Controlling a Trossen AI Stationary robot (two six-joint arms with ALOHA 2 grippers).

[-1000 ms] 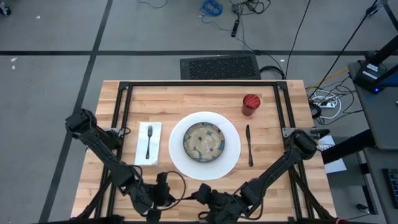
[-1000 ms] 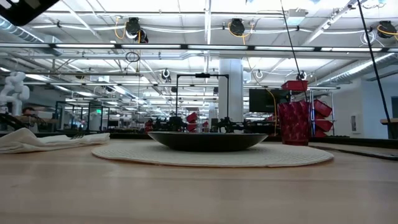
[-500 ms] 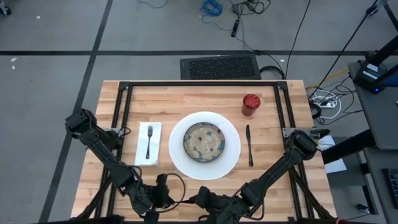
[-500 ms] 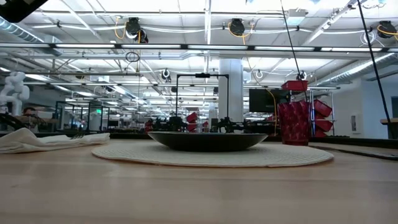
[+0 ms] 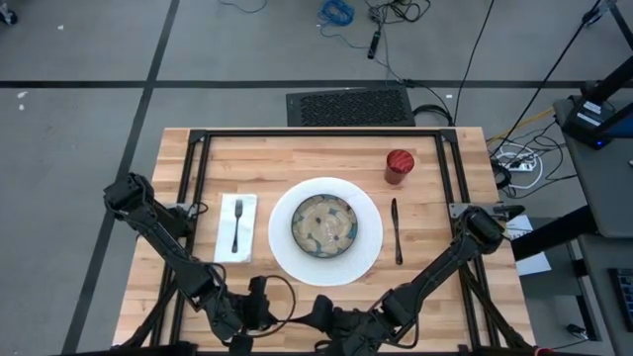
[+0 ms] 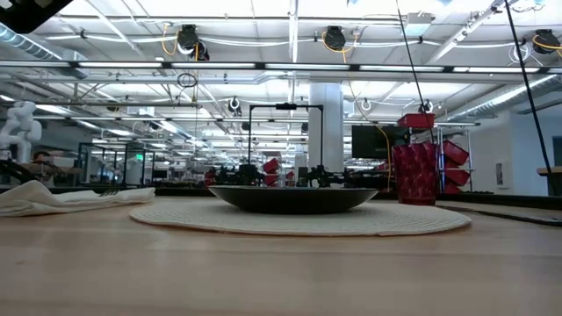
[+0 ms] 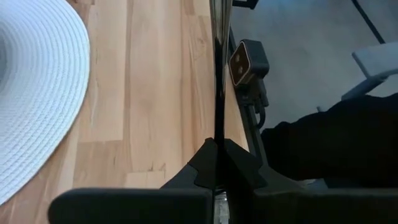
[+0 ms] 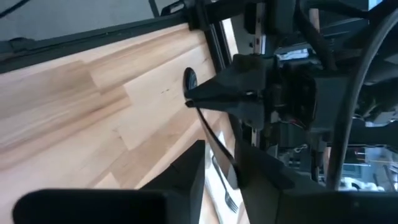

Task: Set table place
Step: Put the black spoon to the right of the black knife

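Spreading under everything was the table (image 5: 441,296), pale planks in a black frame, and at its middle lay the big white placemat (image 5: 368,252), the mark for all the rest. Both dark arms reached in from the table's two sides and met above it on the placemat's near side. Left of the placemat, close by its rim, lay the white napkin (image 5: 224,237). On the placemat's centre sat the patterned bowl (image 5: 324,223). Beyond the placemat and to its right stood the red cup (image 5: 399,165). A dark knife (image 5: 397,232) lay just right of the placemat, and a dark fork (image 5: 236,225) lay along the napkin. The left gripper (image 5: 259,302) hung near the placemat's near-left rim, fingers pressed together on a thin dark piece of cutlery (image 7: 215,74) — which kind I could not tell. The right gripper (image 5: 318,314) hung just beside it, fingers narrowly apart — the piece's other end ran between them.
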